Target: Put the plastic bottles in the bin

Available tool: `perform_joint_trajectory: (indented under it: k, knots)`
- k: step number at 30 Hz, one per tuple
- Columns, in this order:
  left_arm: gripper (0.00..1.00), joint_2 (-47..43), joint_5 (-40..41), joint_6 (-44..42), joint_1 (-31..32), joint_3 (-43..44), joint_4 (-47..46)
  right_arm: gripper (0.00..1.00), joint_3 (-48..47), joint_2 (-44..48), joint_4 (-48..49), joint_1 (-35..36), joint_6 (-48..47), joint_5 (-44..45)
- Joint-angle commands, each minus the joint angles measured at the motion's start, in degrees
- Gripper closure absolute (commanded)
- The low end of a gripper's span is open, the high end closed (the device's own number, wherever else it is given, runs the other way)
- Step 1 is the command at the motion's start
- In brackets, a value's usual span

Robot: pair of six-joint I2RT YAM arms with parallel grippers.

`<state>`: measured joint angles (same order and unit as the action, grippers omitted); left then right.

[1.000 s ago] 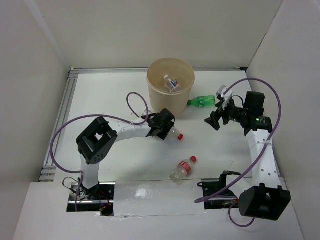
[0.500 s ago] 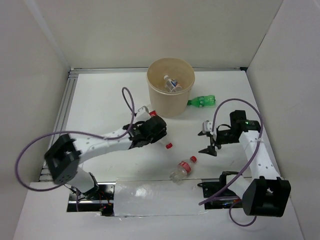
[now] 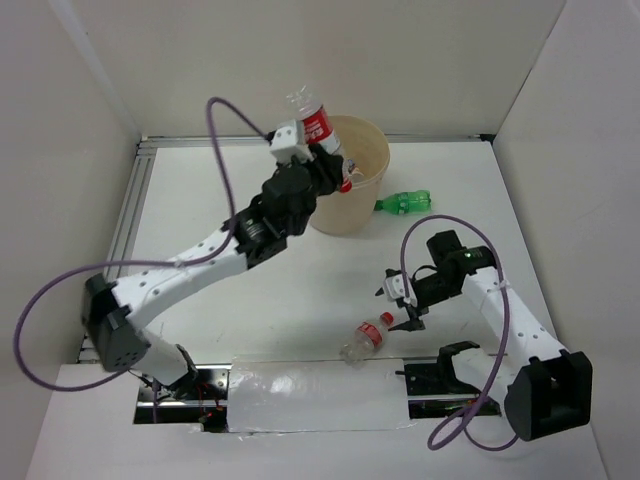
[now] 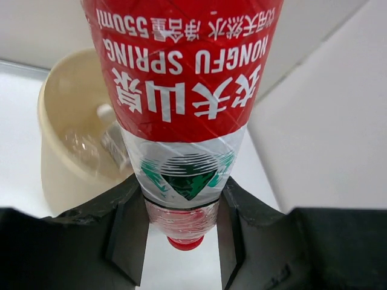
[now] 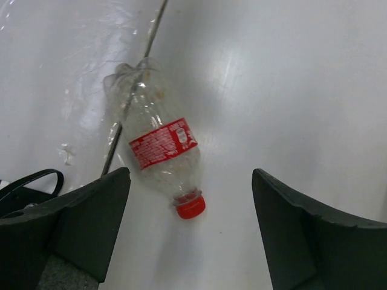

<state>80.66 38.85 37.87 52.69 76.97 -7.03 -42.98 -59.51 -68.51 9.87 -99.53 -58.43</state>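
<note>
The task looks partly done. The left gripper [image 4: 181,208] is clamped on a red-labelled bottle [image 4: 184,90], its fingers pressed against either side of the neck end. The bottle is raised off the table [image 3: 300,300], cap end down, beside the left rim of the bin [image 3: 368,200]. From above it seems to sit at the rim's edge, not over the middle of the opening. In the left wrist view the bin lies off to one side of the bottle. So this bottle probably needs carrying further over the opening before it is let go.

At least one clear bottle [image 4: 112,142] already lies inside the bin; how many are there cannot be told.

Two more remain on the table. A green bottle [image 3: 405,203] lies on its side just right of the bin. A second red-labelled bottle [image 5: 160,148] lies on its side near the front edge, crumpled, cap pointing towards the right gripper [image 3: 402,305]. That gripper hangs just beside it with its jaws spread wide and nothing between them, seemingly lined up for the next pick
</note>
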Motion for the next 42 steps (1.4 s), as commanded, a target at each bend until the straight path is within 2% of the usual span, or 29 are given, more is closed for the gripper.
perform_joint_trajectory:
  k: [1, 5, 6, 7, 10, 11, 12, 15, 18, 20, 23, 24, 25, 26, 27, 28, 30, 31, 34, 37, 38, 42]
  knots:
    - [0.83, 9.93, 2.19, -7.19, -3.28, 10.19, -6.25, 0.11, 1.59, 2.46, 1.09, 4.36, -0.5, 2.17]
    - [0.69, 19.95, 3.77, -8.95, -7.07, 21.01, -2.74, 0.08, 3.34, 3.69, 7.77, 9.55, 5.72, 5.17]
    - [0.61, 21.45, 3.78, -8.95, -7.59, 24.25, -0.21, 0.07, 3.95, 3.69, 9.26, 11.47, 7.31, 5.69]
    - [0.47, 22.86, 3.78, -8.95, -8.12, 25.59, 0.86, 0.05, 3.96, 3.69, 10.93, 12.45, 9.16, 6.92]
    - [0.26, 25.68, 1.94, -8.17, -9.53, 29.19, 5.6, 0.05, 5.19, 3.69, 17.78, 17.79, 16.1, 9.91]
    - [0.13, 26.21, 1.93, -8.16, -10.23, 29.2, 6.4, 0.04, 5.97, 3.69, 19.71, 19.47, 18.29, 12.62]
    - [0.06, 24.3, 0.71, -8.16, -10.23, 29.2, 6.41, 0.04, 7.46, 3.09, 25.21, 22.88, 23.54, 15.17]
    - [0.02, 21.39, -0.44, -9.47, -10.23, 25.88, 4.66, 0.03, 8.34, 2.47, 28.94, 25.11, 25.34, 15.98]
    - [0.01, 13.23, -1.84, -11.4, -8.57, 19.99, 6.13, 0.03, 9.06, 0.45, 30.27, 26.34, 25.87, 17.74]
    - [0.01, 4.97, -2.89, -11.41, -7.96, 11.75, 6.85, 0.03, 10.81, -0.17, 31.33, 27.57, 25.17, 18.96]
    - [0.01, -4.69, -7.46, -9.31, -7.42, -3.98, 8.78, 0.08, 13.44, -1.49, 33.35, 28.63, 25.17, 22.13]
    - [0.01, -10.9, -8.6, -8.61, -7.42, -8.02, 8.78, 0.11, 14.06, -2.19, 34.31, 28.63, 25.17, 23.35]
    - [0.01, -13.84, -9.92, -5.82, -6.9, -15.2, 9.83, 0.13, 14.59, -2.89, 34.32, 29.15, 25.17, 23.37]
    - [0.01, -16.56, -9.93, -4.31, -6.9, -18.49, 10.36, 0.17, 15.12, -2.9, 34.32, 29.15, 24.47, 23.98]
    - [0.01, -19.03, -10.63, -2.99, -6.9, -21.57, 10.98, 0.28, 15.12, -3.68, 34.32, 29.16, 24.47, 24.5]
    - [0.01, -23.49, -10.64, -1.58, -6.37, -24.21, 11.68, 0.35, 15.12, -4.21, 34.32, 29.16, 24.47, 24.51]
    - [0.01, -26.95, -10.64, 3.08, -5.85, -30.02, 14.67, 0.48, 13.63, -4.74, 32.75, 29.16, 24.47, 24.51]
    - [0.01, -29.49, -10.64, 3.96, -5.32, -31.43, 15.37, 0.61, 12.5, -4.74, 30.82, 29.16, 25.16, 23.64]
    - [0.01, -31.88, -9.5, 6.61, -4.61, -35.13, 16.69, 0.73, 3.9, -4.74, 25.81, 25.74, 26.31, 18.3]
    - [0.01, -32.41, -8.01, 8.98, -3.03, -37.06, 17.83, 0.74, -7.79, -4.22, 23.51, 22.57, 32.18, 13.63]
    - [0.01, -32.41, -7.22, 10.72, -2.33, -37.07, 18.36, 0.74, -13.04, -3.69, 24.99, 22.04, 36.81, 13.61]
    - [0.01, -32.41, -6.16, 12.93, -0.22, -38.21, 18.98, 0.73, -24.13, -4.56, 32.02, 20.29, 45.98, 14.75]
